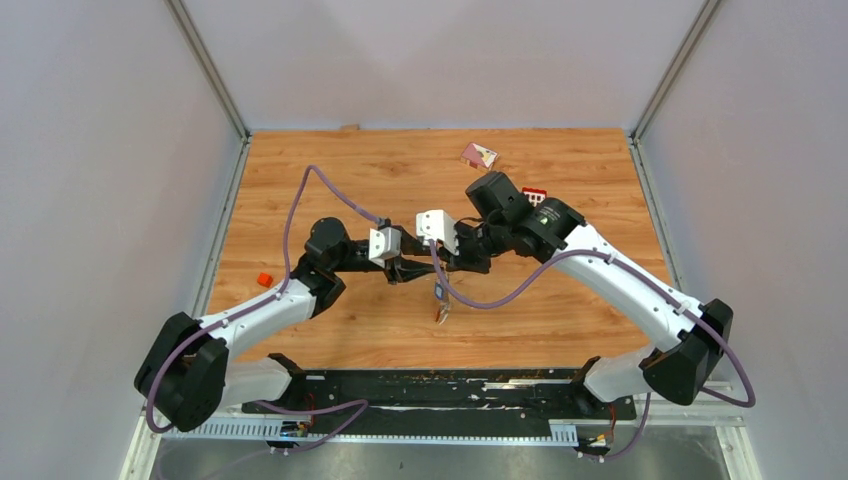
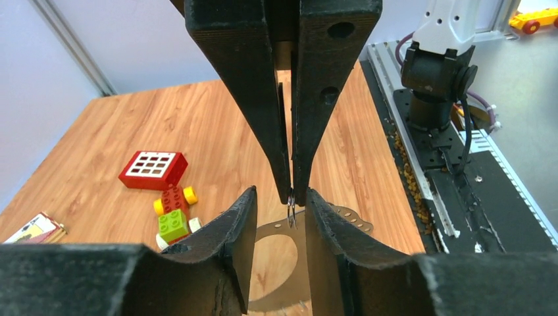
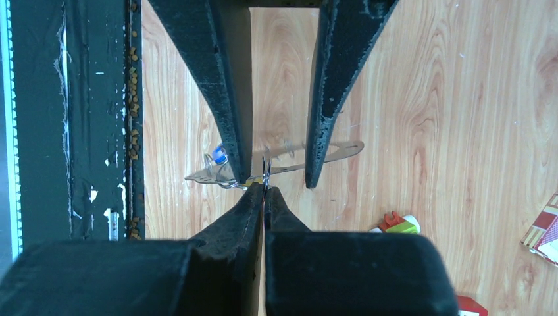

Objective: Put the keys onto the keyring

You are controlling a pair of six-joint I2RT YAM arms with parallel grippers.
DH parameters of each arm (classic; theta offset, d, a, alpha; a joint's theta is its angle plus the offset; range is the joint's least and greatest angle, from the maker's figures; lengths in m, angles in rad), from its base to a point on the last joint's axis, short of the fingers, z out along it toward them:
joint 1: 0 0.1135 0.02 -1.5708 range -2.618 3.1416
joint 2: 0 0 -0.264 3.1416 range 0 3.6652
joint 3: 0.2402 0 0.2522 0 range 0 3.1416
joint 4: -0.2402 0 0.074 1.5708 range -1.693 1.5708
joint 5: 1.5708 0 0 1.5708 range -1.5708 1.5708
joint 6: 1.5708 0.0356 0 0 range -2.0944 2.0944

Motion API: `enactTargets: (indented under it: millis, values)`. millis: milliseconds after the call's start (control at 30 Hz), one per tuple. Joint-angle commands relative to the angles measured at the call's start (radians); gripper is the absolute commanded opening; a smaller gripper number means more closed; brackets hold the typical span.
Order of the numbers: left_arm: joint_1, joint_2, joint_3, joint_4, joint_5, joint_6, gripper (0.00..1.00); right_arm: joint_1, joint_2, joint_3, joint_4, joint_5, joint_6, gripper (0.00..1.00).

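From above, my left claw [image 1: 412, 268] [image 1: 430, 265] and my right claw meet tip to tip over the middle of the wooden table [image 1: 560, 300]. The keys [image 1: 440, 303] show as a tiny cluster with a blue tag and a red-orange piece just on my side of the fingertips. I cannot tell whether they hang or lie flat.

From my left wrist, my left claw [image 2: 281, 194] stands apart with a clear gap and grips nothing. My right claw [image 2: 290, 197] comes down into that gap, its fingers pressed together on a thin silvery sliver at the rim of the keyring [image 2: 345, 214]. The grey loop spreads out just past my left fingertips. Farther off to their left sit a toy car [image 2: 174, 210] and a red block [image 2: 152, 169] with a white grid.

From my right wrist, my right claw [image 3: 264, 189] is pinched tight on the same sliver. The keyring [image 3: 335, 151] runs crosswise just ahead of its tips. My left claw [image 3: 275, 179] straddles it, one finger on each side, touching nothing that I can make out.
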Motion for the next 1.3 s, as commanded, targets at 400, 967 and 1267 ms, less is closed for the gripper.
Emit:
enactTargets:
  millis: [400, 967, 1267]
  values:
    - [-0.001, 0.015, 0.026, -0.040, 0.013, 0.060, 0.31, 0.012, 0.019, 0.069, 0.005, 0.009, 0.007, 0.00]
    - [-0.009, 0.035, 0.037, -0.003, 0.015, 0.010, 0.00, 0.012, 0.013, 0.035, 0.036, 0.006, 0.019, 0.01]
    - [-0.008, 0.012, -0.039, 0.216, 0.025, -0.115, 0.00, -0.015, -0.089, -0.090, 0.118, -0.009, 0.032, 0.34]
